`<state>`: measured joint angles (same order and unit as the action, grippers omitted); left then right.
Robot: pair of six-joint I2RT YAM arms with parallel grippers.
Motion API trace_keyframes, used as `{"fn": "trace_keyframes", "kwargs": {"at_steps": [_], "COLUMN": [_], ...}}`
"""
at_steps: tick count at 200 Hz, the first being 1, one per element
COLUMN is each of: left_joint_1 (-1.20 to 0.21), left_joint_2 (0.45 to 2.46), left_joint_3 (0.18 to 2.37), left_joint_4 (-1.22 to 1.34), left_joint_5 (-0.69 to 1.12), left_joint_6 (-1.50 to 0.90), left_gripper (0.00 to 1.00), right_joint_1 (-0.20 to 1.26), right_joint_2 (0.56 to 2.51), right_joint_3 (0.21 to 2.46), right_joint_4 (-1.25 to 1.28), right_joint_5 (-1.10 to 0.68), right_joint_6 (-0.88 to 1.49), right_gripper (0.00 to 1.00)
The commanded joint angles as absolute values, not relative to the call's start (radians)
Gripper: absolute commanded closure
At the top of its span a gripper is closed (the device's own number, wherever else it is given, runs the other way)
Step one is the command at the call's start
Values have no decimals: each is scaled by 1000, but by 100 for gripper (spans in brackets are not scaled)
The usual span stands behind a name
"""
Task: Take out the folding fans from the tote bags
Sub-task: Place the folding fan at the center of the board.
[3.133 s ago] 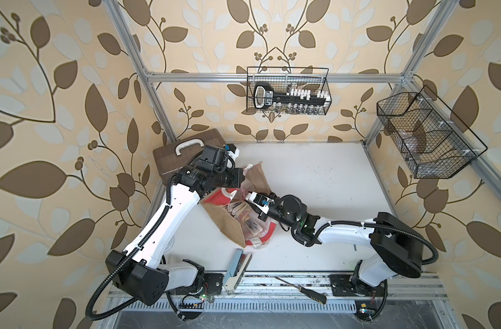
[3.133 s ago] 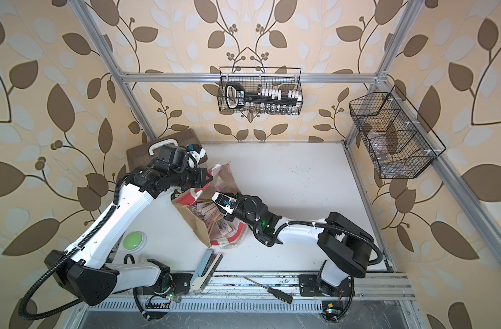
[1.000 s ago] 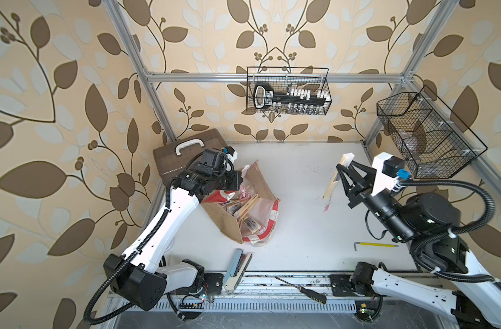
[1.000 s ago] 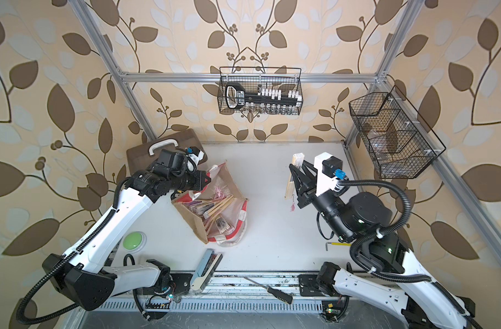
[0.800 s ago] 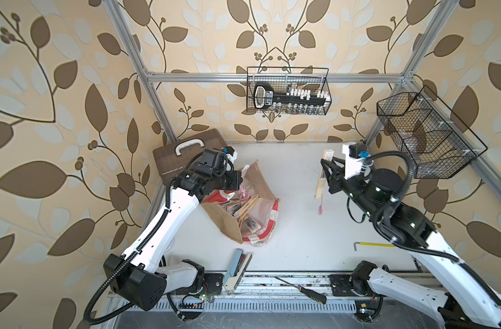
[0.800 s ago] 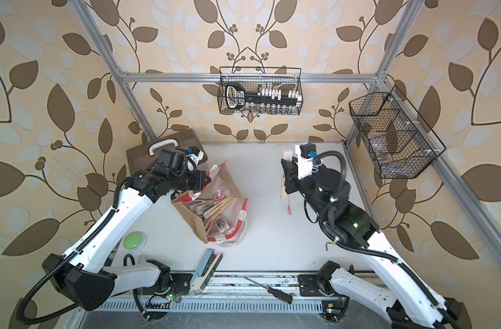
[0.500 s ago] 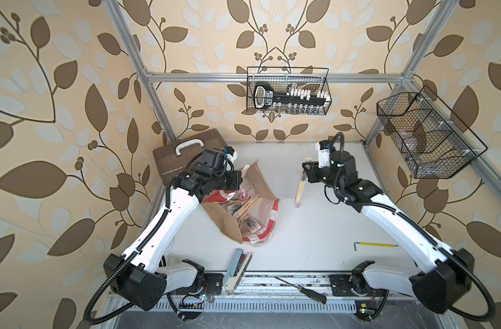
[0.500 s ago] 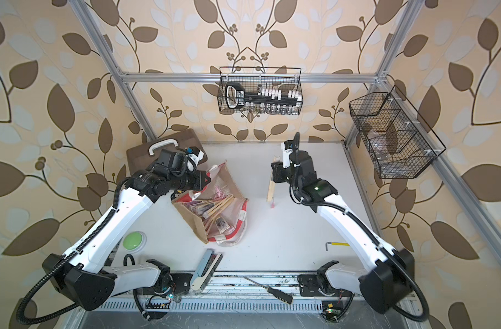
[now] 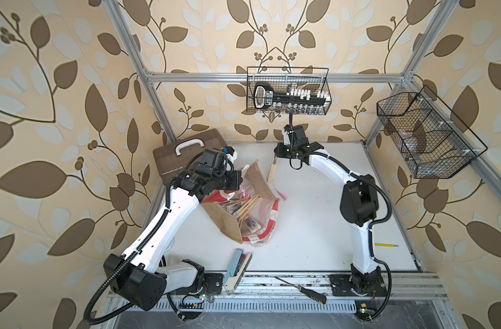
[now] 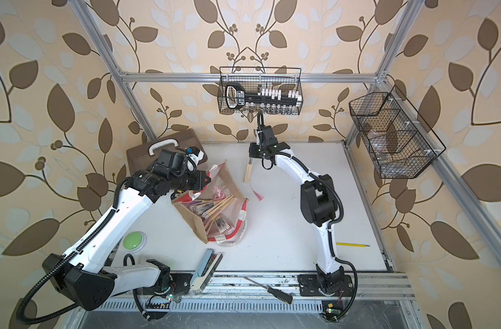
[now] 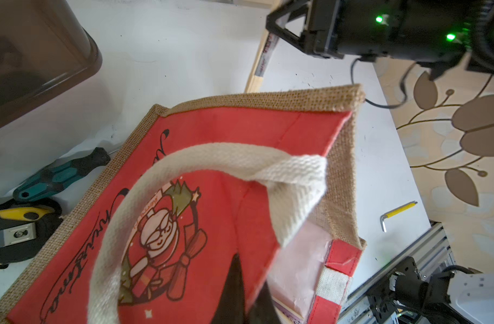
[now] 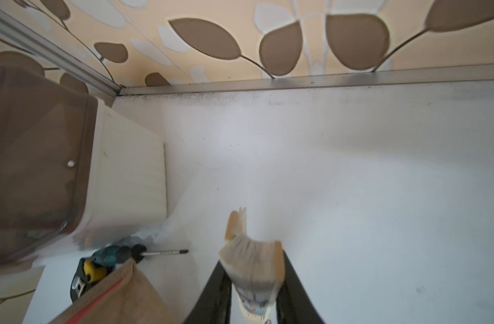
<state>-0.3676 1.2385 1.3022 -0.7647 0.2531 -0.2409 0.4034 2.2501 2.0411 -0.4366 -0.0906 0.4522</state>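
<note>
- In both top views the right gripper (image 9: 276, 156) (image 10: 250, 156) is closed on the upper end of one closed folding fan (image 9: 272, 171) (image 10: 248, 171). It is near the middle of the table's (image 9: 314, 228) (image 10: 286, 228) far edge. The fan's long axis slants steeply, with its free end pointing down toward the near-left, just beside the tote bag's far corner. A pink tassel (image 9: 282, 196) (image 10: 258, 195) shows near that low end.
- The tote bag (image 9: 229, 225) (image 10: 196, 223) sits on the table's left half with its mouth open. The left gripper (image 9: 238, 179) (image 10: 206, 180) is at its far rim. The fans inside (image 9: 245, 206) (image 10: 215, 212) lie bundled, running near-left to far-right.
- Left wrist: the left gripper (image 11: 248, 300) is clamped on the bag's red panel (image 11: 212, 134). The held fan (image 11: 258, 61) runs down behind the jute rim.
- Right wrist: the fan (image 12: 251, 266) is blurred, pinched between the black fingers (image 12: 217, 291).
</note>
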Motion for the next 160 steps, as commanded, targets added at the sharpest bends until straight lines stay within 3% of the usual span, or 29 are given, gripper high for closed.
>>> {"fn": "trace_keyframes", "kwargs": {"at_steps": [1,42,103,160], "left_joint_1": [-374,-371,-370,-370], "left_joint_2": [1213,1220,1230,1235], "left_joint_3": [1301,1306,1307,1308], "left_joint_4": [-762,-761,-763,-764], "left_joint_5": [261,263,270,270], "left_joint_6": [-239,-238,-239,-239], "left_gripper": [100,100,100,100], "right_joint_1": [393,361,344,343], "right_joint_2": [2378,2541,2625,2496], "right_joint_3": [2195,2339,2377,2277], "right_joint_4": [-584,-604,-583,-530], "right_joint_5": [-94,-133,-154,-118], "right_joint_6": [497,555,578,569], "right_gripper": [73,74,71,65]}}
